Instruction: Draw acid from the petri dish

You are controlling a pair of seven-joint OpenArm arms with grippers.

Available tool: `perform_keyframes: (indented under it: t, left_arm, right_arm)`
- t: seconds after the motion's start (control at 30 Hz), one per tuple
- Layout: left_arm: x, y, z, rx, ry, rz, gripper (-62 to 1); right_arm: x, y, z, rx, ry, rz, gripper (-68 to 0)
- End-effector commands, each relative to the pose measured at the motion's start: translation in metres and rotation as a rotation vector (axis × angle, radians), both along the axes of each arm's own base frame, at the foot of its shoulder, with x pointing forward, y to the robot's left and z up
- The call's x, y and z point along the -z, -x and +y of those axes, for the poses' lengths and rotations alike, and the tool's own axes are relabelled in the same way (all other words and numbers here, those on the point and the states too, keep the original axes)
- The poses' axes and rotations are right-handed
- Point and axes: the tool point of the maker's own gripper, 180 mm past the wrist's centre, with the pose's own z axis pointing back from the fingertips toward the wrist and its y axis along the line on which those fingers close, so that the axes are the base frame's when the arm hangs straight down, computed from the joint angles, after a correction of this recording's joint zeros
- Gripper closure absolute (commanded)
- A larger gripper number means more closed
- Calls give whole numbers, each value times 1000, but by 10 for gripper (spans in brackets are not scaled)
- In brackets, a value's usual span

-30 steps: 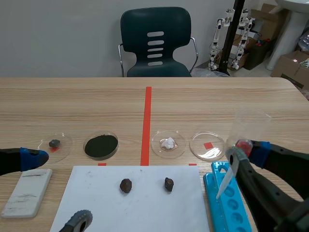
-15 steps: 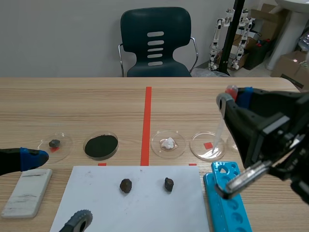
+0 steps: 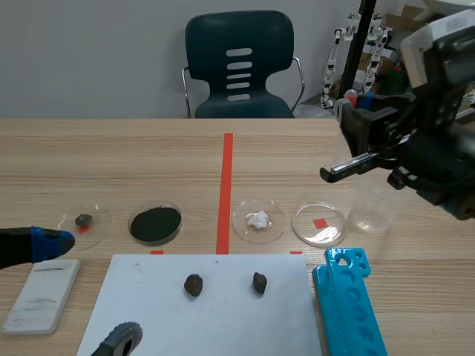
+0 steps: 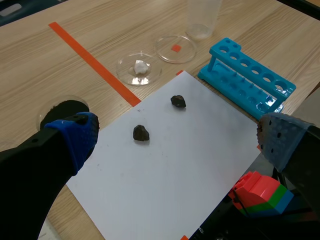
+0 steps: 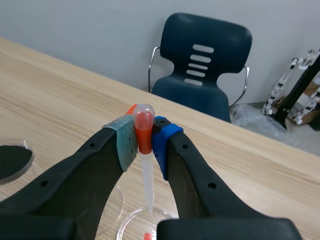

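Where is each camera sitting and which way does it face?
Scene view: between the arms, facing across the table to the chair; left hand low, right arm raised.
Left wrist view: over the open left hand, down onto paper and test tube rack.
Right wrist view: behind the right hand gripping the pipette, facing the chair.
All three share the petri dish over a red square.

The scene camera looks across the table [image 3: 111, 156] to the far chair [image 3: 239, 67], sharing the paper [image 3: 208, 311] and blue rack [image 3: 349, 304] with the down-looking left wrist camera and the chair with the right wrist camera, close behind its pipette [image 5: 147, 185].
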Motion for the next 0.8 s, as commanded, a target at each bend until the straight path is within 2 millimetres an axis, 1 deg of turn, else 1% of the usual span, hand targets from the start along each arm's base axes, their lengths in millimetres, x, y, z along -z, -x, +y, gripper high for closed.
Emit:
perform_keyframes:
  t: [0.0,0.13,0.33,0.5,0.67,0.77]
  left_arm:
    - [-6,1,-3,-3,30,-7,-623]
    - [-6,1,-3,-3,29,-6,-623]
    - [-6,1,-3,-3,30,-7,-623]
    - [-6,1,-3,-3,30,-7,-623]
    - [-6,1,-3,-3,30,-7,-623]
    - [-6,1,-3,-3,30,-7,-623]
  right_arm:
    - [-11,-4,4,-20,-14,-38,-76]
    - [-2,-16,7,-33,-10,-30,-76]
    - [8,-30,4,-3,-14,-16,-77]
    - [18,-32,0,-10,-48,-32,-77]
    - [38,-31,-5,4,-66,2,-77]
    - [43,-29,-7,3,-86,-4,-77]
